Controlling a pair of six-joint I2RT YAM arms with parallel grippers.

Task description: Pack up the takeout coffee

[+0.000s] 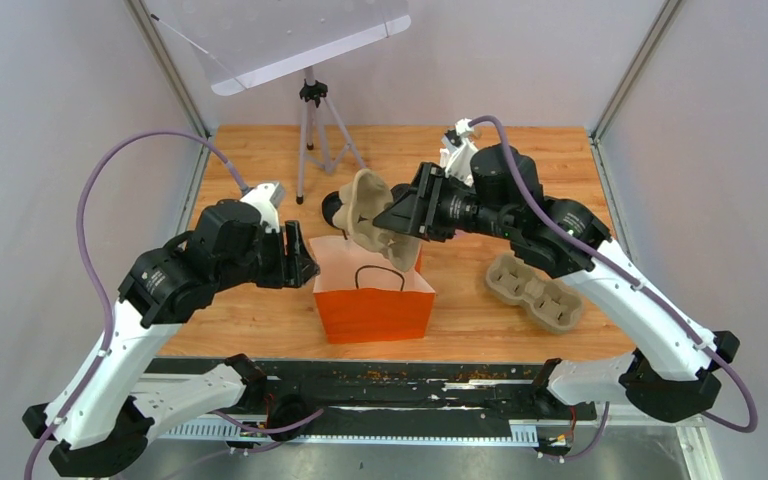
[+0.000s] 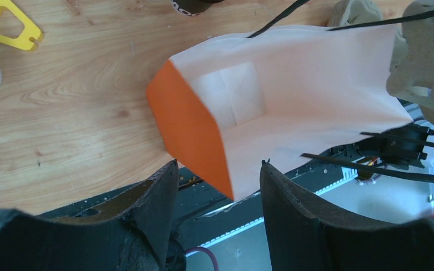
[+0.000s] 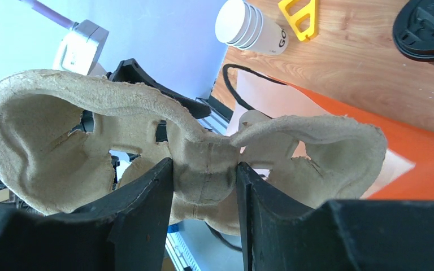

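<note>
takeout coffee [image 3: 429,25], shown mostly as a round black plastic lid, rests on the wooden surface [image 1: 260,330] near the far side of the bag and is gripped by neither arm. the right gripper [image 3: 204,166] is seen with its fingers clamped on the narrow middle web of a brown pulp cup tray [image 3: 62,130], so that a well hangs free on either side. the tray is held on edge above the mouth of the orange paper bag [image 2: 294,113], judged to be meant as a base for the cups. its fibre is rough, soft-edged and moulded into rounded hollows. the left gripper [image 2: 217,166] is held with fingers apart about the bag's near corner, not pinching it, probably to steady the thin, creased, pale-lined walls. a second tray [image 1: 535,292] is laid flat on the surface beneath the right arm.
</note>
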